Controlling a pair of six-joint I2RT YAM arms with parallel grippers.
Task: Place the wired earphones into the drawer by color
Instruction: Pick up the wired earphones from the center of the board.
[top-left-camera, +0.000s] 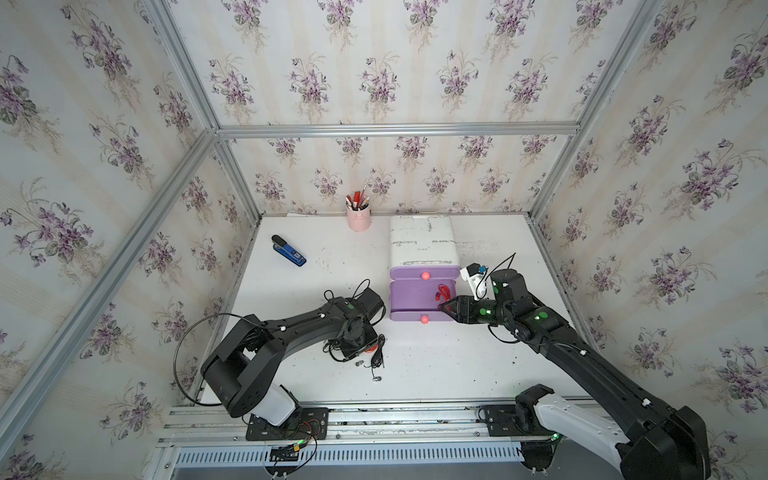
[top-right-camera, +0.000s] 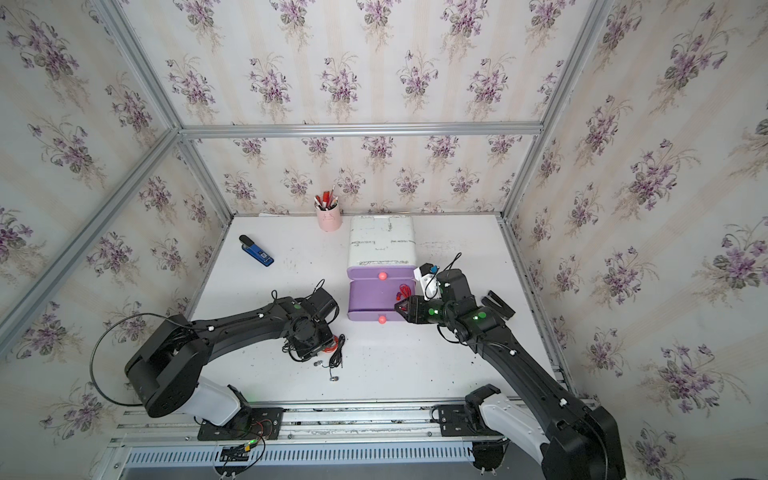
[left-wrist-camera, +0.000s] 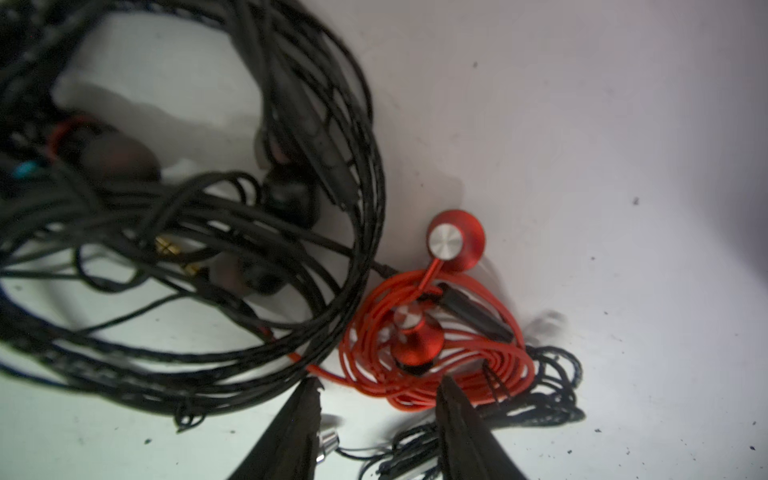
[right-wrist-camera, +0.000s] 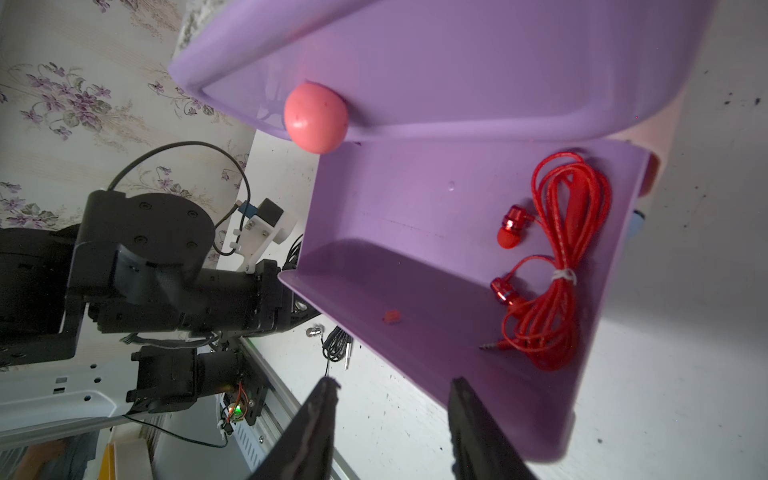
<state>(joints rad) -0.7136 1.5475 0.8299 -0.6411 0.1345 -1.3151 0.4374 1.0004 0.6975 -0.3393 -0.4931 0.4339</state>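
left gripper (left-wrist-camera: 380, 395) spread, hovering over red earphones (left-wrist-camera: 432, 340) on table (top-left-camera: 457, 365), 7 o'clock of open purple drawer (top-left-camera: 409, 297)
risk: black earphones (left-wrist-camera: 187, 208) touch that coil, strands overlap, so pinch may drag both colours in
right gripper (right-wrist-camera: 390, 386) spread, empty, at drawer's 4 o'clock corner; second red set (right-wrist-camera: 557, 266) already inside

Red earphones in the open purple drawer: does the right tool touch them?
Apart. The right wrist view shows the bare purple floor of the drawer between the red earphones and the open right tool.

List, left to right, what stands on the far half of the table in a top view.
blue stapler → pink pen cup → white drawer unit
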